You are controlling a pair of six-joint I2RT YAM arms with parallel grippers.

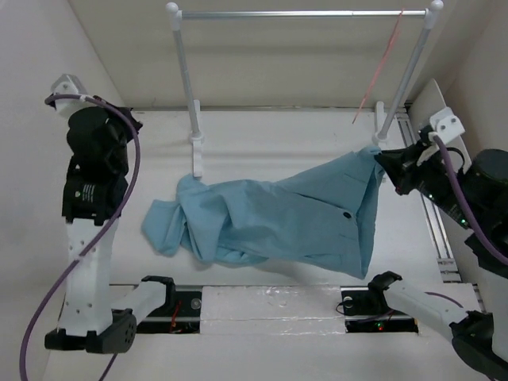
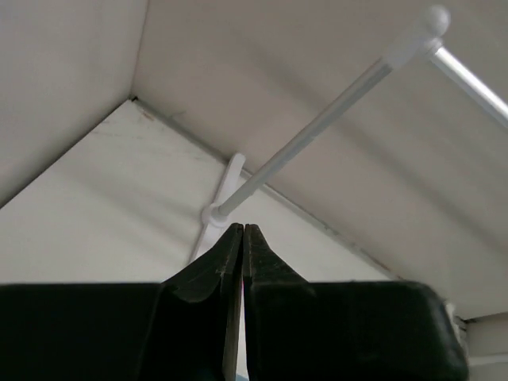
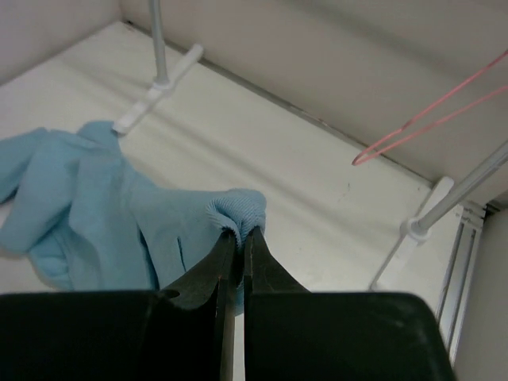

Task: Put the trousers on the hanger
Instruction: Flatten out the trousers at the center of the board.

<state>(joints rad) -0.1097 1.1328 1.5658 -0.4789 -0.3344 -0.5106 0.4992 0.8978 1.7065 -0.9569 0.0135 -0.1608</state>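
The light blue trousers [image 1: 270,218] lie crumpled across the middle of the table, the dark button facing up. Their right corner is lifted off the table. My right gripper [image 1: 382,161] is shut on that ribbed waistband corner, seen in the right wrist view as a fold of cloth [image 3: 238,208] pinched between the fingertips of my right gripper [image 3: 242,232]. The thin pink hanger [image 1: 378,67] hangs from the right end of the rail, above and behind that gripper, and its lower end [image 3: 373,149] shows in the right wrist view. My left gripper [image 2: 242,228] is shut and empty, raised at the far left.
A silver rail [image 1: 302,13] on two white-knobbed posts [image 1: 186,79] [image 1: 405,71] spans the back of the table. The left post [image 2: 317,131] stands ahead of my left gripper. White walls enclose the left, back and right. A metal track [image 1: 440,230] runs along the right edge.
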